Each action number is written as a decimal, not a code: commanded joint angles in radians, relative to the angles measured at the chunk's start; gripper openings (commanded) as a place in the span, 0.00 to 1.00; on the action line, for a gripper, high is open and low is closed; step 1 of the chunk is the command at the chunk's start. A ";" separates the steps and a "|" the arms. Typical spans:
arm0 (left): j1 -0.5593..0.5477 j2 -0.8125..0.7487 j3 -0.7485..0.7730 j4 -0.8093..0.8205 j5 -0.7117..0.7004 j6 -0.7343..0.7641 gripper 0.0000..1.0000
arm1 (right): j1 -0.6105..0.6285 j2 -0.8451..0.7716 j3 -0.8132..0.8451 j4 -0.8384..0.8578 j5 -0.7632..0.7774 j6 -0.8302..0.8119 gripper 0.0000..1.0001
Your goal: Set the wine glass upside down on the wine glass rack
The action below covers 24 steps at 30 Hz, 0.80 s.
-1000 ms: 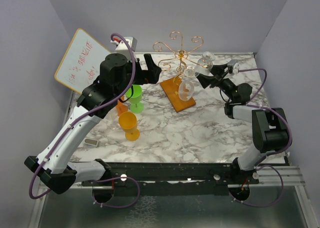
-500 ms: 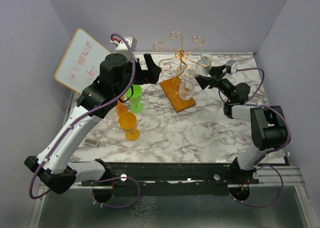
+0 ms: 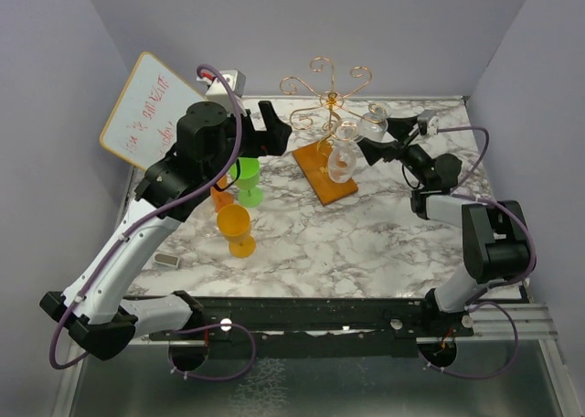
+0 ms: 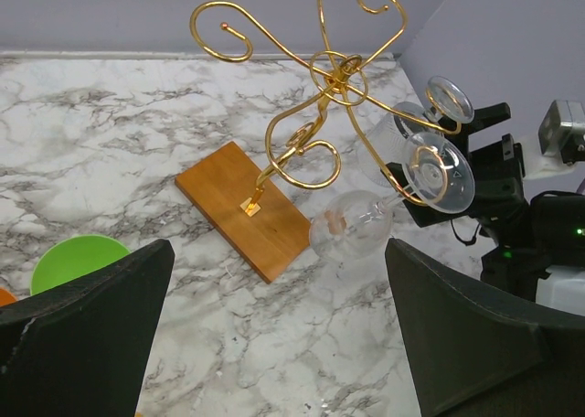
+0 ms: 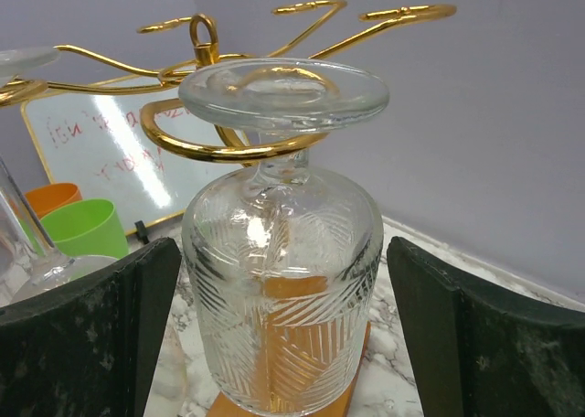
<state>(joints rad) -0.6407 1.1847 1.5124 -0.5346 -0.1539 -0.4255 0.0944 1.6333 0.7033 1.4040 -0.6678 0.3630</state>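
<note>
My right gripper [image 3: 366, 144] is spread, fingers flanking the ribbed clear wine glass [image 5: 281, 289]. It hangs bowl-down, foot on a gold curl of the wine glass rack [image 4: 245, 208]. My left gripper [image 4: 279, 344] is spread and empty. A second glass [image 4: 352, 229] hangs tilted alongside. A green cup [image 4: 73, 261] sits on the marble table [image 4: 110, 133].

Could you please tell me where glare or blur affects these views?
Right wrist view: the clear ribbed wine glass is sharp with small white glints, while the white board with red writing behind it is soft and carries a bright patch. Top external view: evenly lit and sharp.
</note>
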 commanded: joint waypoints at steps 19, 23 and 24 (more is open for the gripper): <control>0.006 -0.186 -0.230 -0.038 0.008 -0.027 0.99 | -0.002 -0.773 -0.263 -0.686 0.242 -0.061 1.00; 0.006 -0.226 -0.304 -0.102 -0.002 -0.048 0.99 | -0.002 -0.951 -0.221 -1.023 0.356 -0.033 0.97; 0.006 -0.231 -0.317 -0.123 -0.011 -0.057 0.98 | -0.001 -0.984 -0.214 -1.089 0.417 0.031 0.96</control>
<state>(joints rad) -0.6407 0.9882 1.2488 -0.5690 -0.1566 -0.4500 0.0944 0.7513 0.4511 0.7303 -0.4351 0.3130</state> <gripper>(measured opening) 0.988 0.981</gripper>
